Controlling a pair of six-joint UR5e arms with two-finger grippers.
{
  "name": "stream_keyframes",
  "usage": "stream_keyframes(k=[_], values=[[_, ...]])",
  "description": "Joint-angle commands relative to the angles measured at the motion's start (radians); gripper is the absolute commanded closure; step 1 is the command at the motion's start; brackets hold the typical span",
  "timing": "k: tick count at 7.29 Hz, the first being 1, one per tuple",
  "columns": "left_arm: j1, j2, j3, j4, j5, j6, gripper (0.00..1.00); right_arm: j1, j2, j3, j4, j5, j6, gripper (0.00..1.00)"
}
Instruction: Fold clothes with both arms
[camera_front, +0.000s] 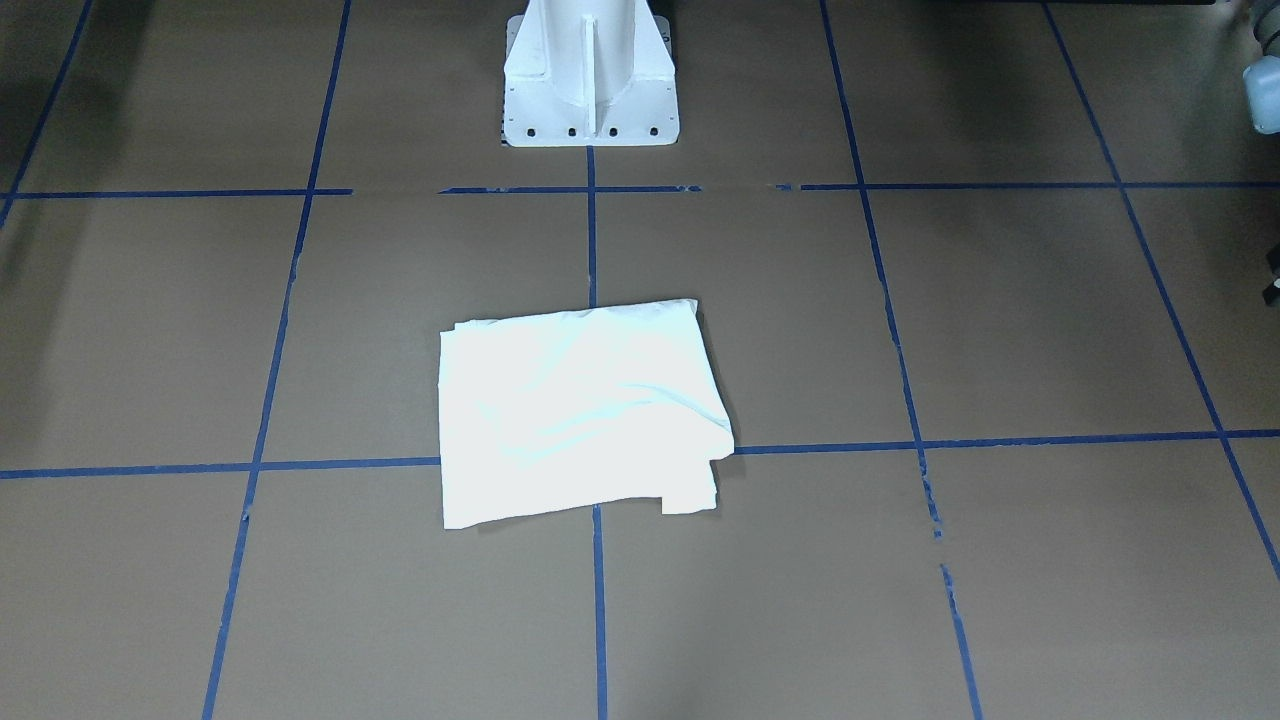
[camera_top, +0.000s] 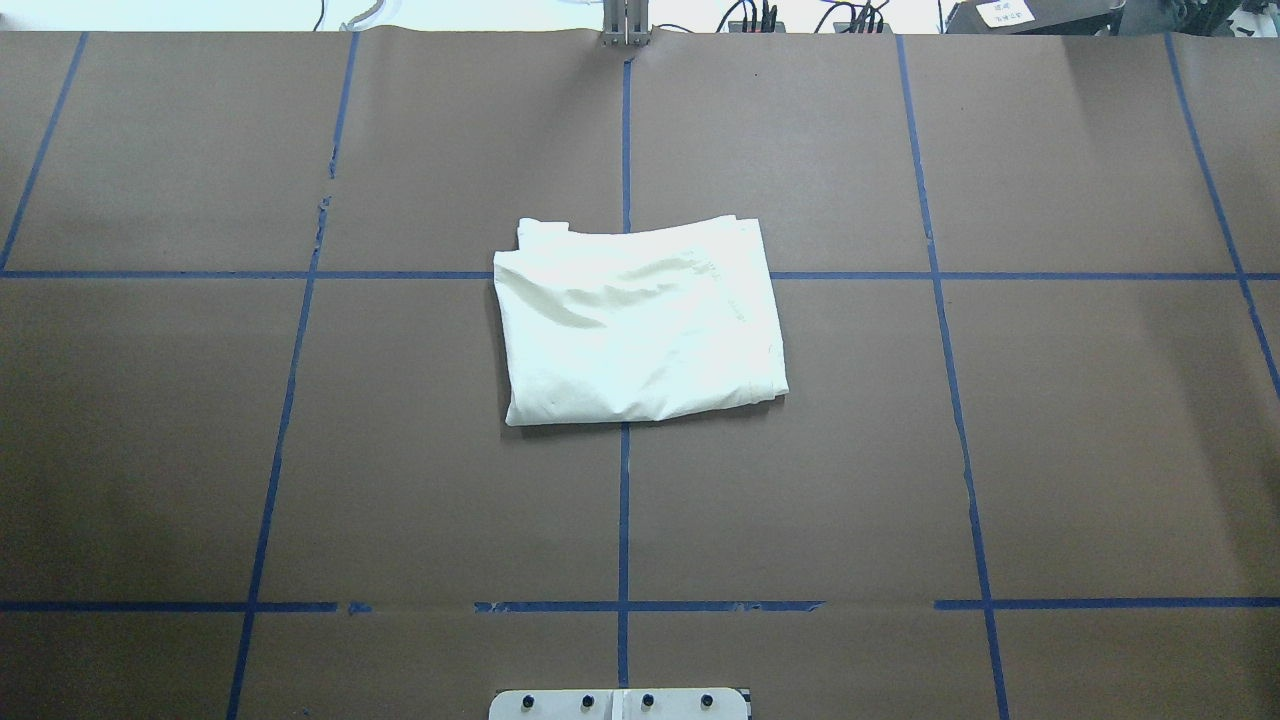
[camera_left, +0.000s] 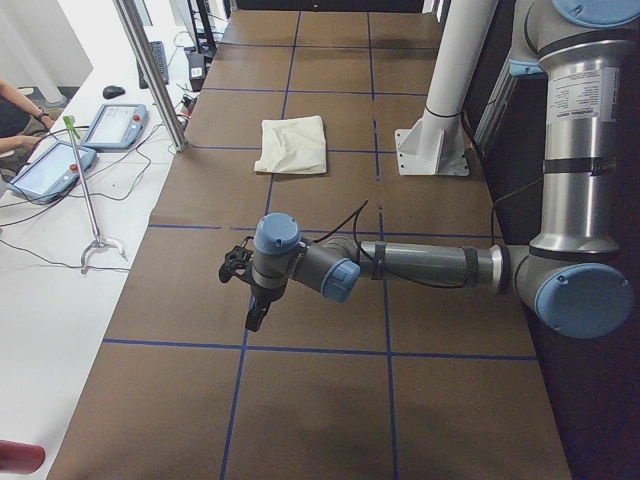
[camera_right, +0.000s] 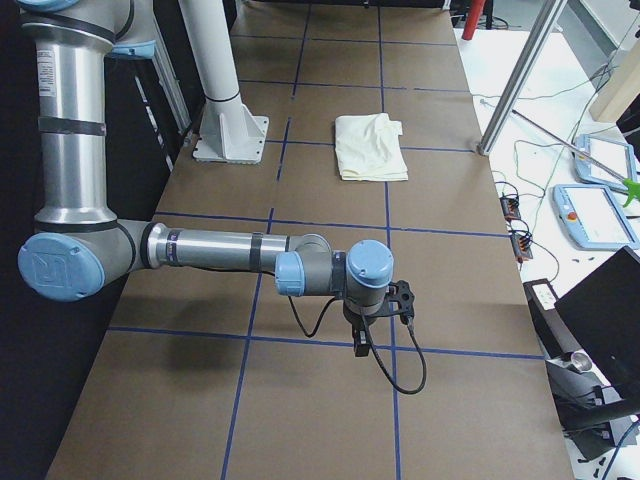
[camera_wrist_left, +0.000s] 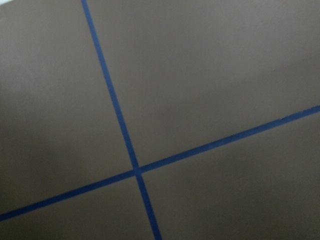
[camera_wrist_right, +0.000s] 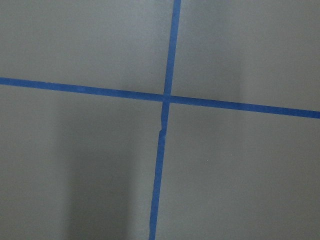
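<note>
I logged the T-shirt (camera_top: 640, 320) folded, plain side up, mid-table (camera_top: 300, 450) across a blue tape line (camera_top: 624, 500), left fingers (camera_left: 254, 316) and right fingers (camera_right: 359, 344) well apart from it toward opposite table ends, no cloth in either, spread I could not tell.

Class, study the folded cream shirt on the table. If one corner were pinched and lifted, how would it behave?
The shirt would probably go floppy and unfold: soft wrinkles and loose layered edges show. It looks light, lying thin and flat. Pushed, its loose layers would likely bunch rather than slide whole.
</note>
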Motion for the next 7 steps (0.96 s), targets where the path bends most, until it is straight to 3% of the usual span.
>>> stream_keyframes(k=[1,4,7], values=[[-0.011,-0.003,0.034,0.053,-0.001,0.009,0.0,0.001,-0.009,0.042,-0.012,0.003,0.018,0.0],[-0.136,-0.036,-0.137,0.473,-0.003,0.26,0.0,0.001,-0.014,0.024,-0.014,0.027,0.035,0.0],[-0.144,-0.035,-0.153,0.48,-0.009,0.265,0.0,0.006,-0.024,0.035,-0.006,0.074,0.083,0.0]])
